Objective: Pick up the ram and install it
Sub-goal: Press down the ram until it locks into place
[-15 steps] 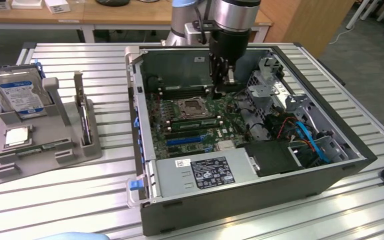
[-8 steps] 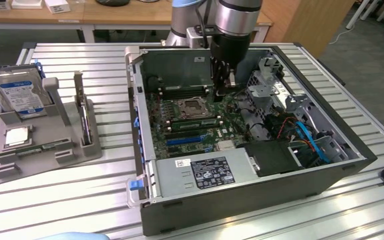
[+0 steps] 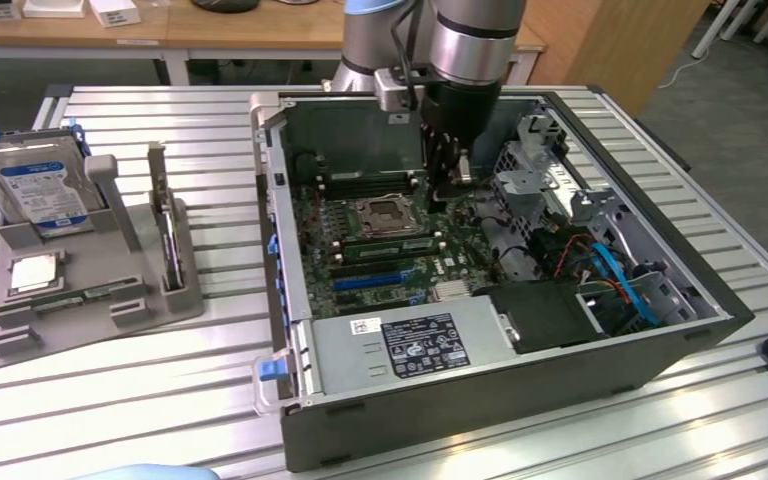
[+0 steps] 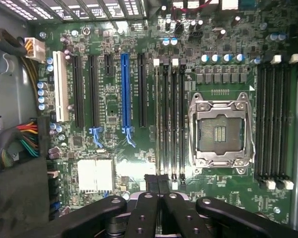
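**Gripper shut over memory slots; ram apparently not lifted**

Black gripper (image 4: 157, 181) fingers are seen pressed together, with nothing visibly held, poised inside the open black computer case (image 3: 491, 400) above a bank of black memory slots (image 4: 170, 119). A long, thin green circuit-board stick, taken as the ram (image 3: 87, 296), lies in the grey plastic holder (image 3: 37, 335) outside the case. Pick-up and installation are judged outstanding.

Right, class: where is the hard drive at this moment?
In the exterior view, the hard drive stands on end at the far left, in the grey holder, to the left of the open computer case.
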Motion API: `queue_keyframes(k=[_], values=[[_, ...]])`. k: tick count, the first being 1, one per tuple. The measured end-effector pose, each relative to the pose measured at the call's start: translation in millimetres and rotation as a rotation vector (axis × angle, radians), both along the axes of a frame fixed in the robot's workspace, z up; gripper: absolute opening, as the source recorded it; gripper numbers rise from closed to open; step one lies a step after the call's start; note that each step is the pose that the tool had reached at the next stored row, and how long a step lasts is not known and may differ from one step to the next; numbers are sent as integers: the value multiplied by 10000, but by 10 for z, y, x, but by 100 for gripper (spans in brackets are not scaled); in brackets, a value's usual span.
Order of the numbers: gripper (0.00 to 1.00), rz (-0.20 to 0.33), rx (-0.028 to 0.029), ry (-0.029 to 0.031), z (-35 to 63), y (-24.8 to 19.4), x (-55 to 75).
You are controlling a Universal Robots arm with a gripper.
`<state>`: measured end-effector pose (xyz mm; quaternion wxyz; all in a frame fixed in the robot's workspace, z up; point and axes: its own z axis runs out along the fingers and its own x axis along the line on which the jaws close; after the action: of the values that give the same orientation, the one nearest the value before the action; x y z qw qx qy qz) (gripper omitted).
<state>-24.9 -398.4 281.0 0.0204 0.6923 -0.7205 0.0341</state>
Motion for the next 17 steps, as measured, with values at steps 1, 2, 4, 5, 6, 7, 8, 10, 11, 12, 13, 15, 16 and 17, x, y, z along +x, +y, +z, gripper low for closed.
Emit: queue_keyframes(k=[1, 2, 4, 5, 6, 7, 8, 10, 11, 12, 13, 15, 16, 17], values=[[10, 7, -16, -2, -16, 1, 5], [10, 17, -33, -4, -33, 2, 11], [10, 34, -66, -7, -63, 3, 22], [10, 43, -82, -8, -78, 4, 28], [10, 52, -98, -9, -93, 4, 34], [10, 61, -113, -12, -108, 5, 40], [10, 71, -130, -13, -124, 6, 47], [10, 89, -159, -17, -152, 8, 59], [10, 98, -171, -20, -166, 9, 66], [10, 108, -184, -21, -179, 10, 73], [10, 118, -198, -22, -193, 10, 79], [10, 136, -228, -25, -222, 12, 93], [10, 145, -242, -26, -237, 13, 100], [10, 154, -256, -28, -251, 14, 106]])
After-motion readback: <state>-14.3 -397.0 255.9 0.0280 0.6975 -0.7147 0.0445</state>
